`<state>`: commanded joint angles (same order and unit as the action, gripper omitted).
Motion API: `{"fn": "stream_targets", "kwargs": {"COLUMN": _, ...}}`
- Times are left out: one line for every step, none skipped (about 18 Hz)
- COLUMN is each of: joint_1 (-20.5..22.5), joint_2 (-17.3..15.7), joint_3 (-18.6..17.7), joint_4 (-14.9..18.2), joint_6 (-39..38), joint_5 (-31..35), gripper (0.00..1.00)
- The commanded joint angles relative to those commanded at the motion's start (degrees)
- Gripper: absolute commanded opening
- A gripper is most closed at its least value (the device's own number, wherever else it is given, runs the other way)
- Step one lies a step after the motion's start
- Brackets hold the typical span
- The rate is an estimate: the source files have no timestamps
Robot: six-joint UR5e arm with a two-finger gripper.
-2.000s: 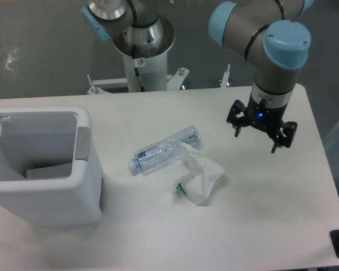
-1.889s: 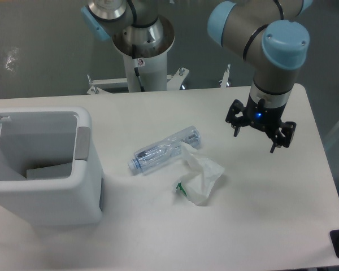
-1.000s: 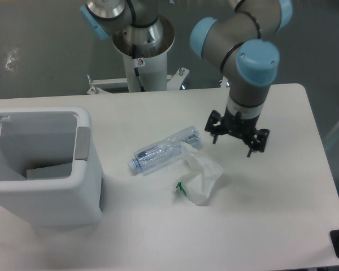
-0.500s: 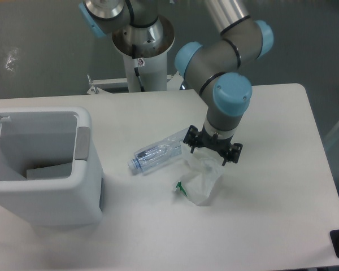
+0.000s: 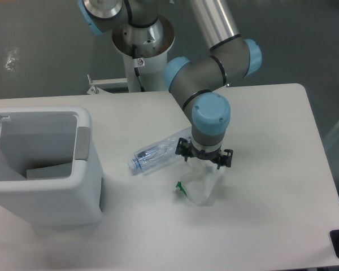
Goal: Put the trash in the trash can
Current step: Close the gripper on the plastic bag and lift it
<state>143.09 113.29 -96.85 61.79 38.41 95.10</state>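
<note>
Gripper [image 5: 204, 160] hung right over the upper end of the crumpled wrapper [image 5: 199, 184], fingers spread wide either side of it, nothing pinched. Couldn't tell whether the tips actually touched the plastic. Pointed straight down, with the blue-capped wrist [image 5: 211, 111] blocking most of the view of it.

Wrapper itself: thin, whitish and half see-through, scrunched into a loose lump, with a small splash of green print at its lower left edge. Sat near the middle of the white table [image 5: 271, 226], just below and right of the bottle.

Crushed bottle [image 5: 157, 152] lay on its side, clear plastic with a bluish label, cap end pointing left toward the bin, other end tucked up by the gripper. Looked flattened and creased along its length. Bottle and wrapper very close together, maybe touching, but hard to say with the gripper in the way.

Trash can [image 5: 42, 166] stood at the left edge of the table, well apart from both pieces. Big white boxy thing, rounded corners, thick rim, grey patch on the side facing the bottle. Open top, something pale and flat lying at the bottom.
</note>
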Motion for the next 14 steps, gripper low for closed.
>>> {"fn": "stream_targets", "kwargs": {"joint_1": 0.0, "joint_2": 0.3, "joint_3": -0.1, "joint_4": 0.0, "joint_6": -0.5, "joint_5": 0.0, "gripper": 1.0}}
{"fn": "stream_targets", "kwargs": {"joint_1": 0.0, "joint_2": 0.9, "joint_3": -0.1, "joint_4": 0.0, "joint_6": -1.2, "joint_5": 0.0, "gripper": 1.0}}
{"fn": "stream_targets", "kwargs": {"joint_1": -0.1, "joint_2": 1.7, "joint_3": -0.3, "joint_4": -0.3, "joint_6": -1.8, "joint_5": 0.1, "gripper": 1.0}}
{"fn": "stream_targets", "kwargs": {"joint_1": -0.3, "joint_2": 2.2, "joint_3": -0.3, "joint_4": -0.5, "joint_6": -2.4, "joint_5": 0.2, "gripper": 1.0}}
{"fn": "stream_targets", "kwargs": {"joint_1": -0.5, "joint_2": 2.9, "joint_3": -0.3, "joint_4": -1.0, "joint_6": -3.0, "joint_5": 0.2, "gripper": 1.0}}
{"fn": "stream_targets", "kwargs": {"joint_1": -0.6, "joint_2": 3.3, "joint_3": -0.4, "joint_4": -1.2, "joint_6": -3.3, "joint_5": 0.3, "gripper": 1.0}}
{"fn": "stream_targets", "kwargs": {"joint_1": -0.6, "joint_2": 3.4, "joint_3": -0.5, "joint_4": -1.3, "joint_6": -3.3, "joint_5": 0.4, "gripper": 1.0}}
{"fn": "stream_targets", "kwargs": {"joint_1": -0.6, "joint_2": 3.5, "joint_3": -0.5, "joint_4": -1.3, "joint_6": -3.3, "joint_5": 1.0, "gripper": 0.97}}
{"fn": "stream_targets", "kwargs": {"joint_1": -0.8, "joint_2": 3.5, "joint_3": -0.4, "joint_4": -1.2, "joint_6": -3.2, "joint_5": 1.1, "gripper": 0.81}}
{"fn": "stream_targets", "kwargs": {"joint_1": -0.9, "joint_2": 3.5, "joint_3": -0.4, "joint_4": -1.2, "joint_6": -3.3, "joint_5": 1.2, "gripper": 0.62}}
{"fn": "stream_targets", "kwargs": {"joint_1": -1.0, "joint_2": 3.5, "joint_3": -0.4, "joint_4": -1.1, "joint_6": -3.3, "joint_5": 1.2, "gripper": 0.44}}
{"fn": "stream_targets", "kwargs": {"joint_1": -1.0, "joint_2": 3.5, "joint_3": -0.4, "joint_4": -1.1, "joint_6": -3.2, "joint_5": 1.1, "gripper": 0.27}}
{"fn": "stream_targets", "kwargs": {"joint_1": -1.0, "joint_2": 3.5, "joint_3": -0.4, "joint_4": -1.1, "joint_6": -3.0, "joint_5": 1.1, "gripper": 0.12}}
{"fn": "stream_targets", "kwargs": {"joint_1": -1.0, "joint_2": 3.4, "joint_3": -0.4, "joint_4": -1.1, "joint_6": -2.9, "joint_5": 0.8, "gripper": 0.0}}
